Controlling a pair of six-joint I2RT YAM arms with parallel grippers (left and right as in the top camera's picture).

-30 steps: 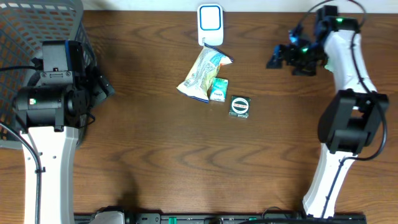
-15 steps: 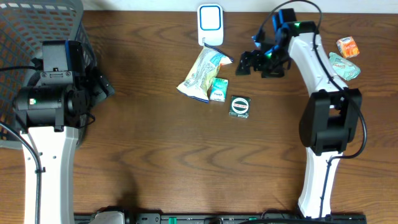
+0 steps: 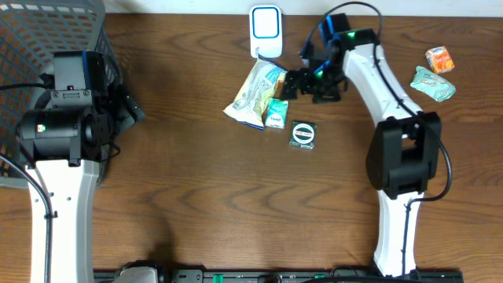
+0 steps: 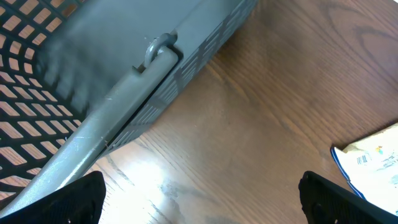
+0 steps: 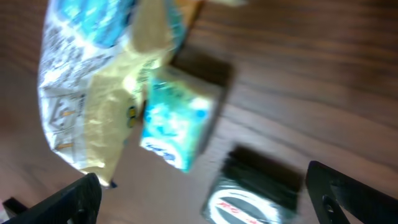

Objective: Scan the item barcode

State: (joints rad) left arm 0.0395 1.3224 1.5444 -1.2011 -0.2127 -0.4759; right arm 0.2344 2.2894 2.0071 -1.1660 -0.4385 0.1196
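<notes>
Crinkly yellow and blue snack bag [image 3: 255, 94] lies mid-table, just beside a small teal box [image 3: 276, 112], near the white and blue scanner [image 3: 266, 27] at the far edge. The right claw [image 3: 291, 84], its arm bent leftward, hangs close by them, spread wide, holding nothing. The left claw [image 3: 130, 110], wide too, sits by the grey plastic basket [image 3: 31, 31].

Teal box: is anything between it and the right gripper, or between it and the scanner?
Nothing visible separates the open right gripper from the teal box; the wrist view shows it uncovered. The snack bag, beside the box, lies across the table path to the scanner, so lifting over it seems needed.
</notes>
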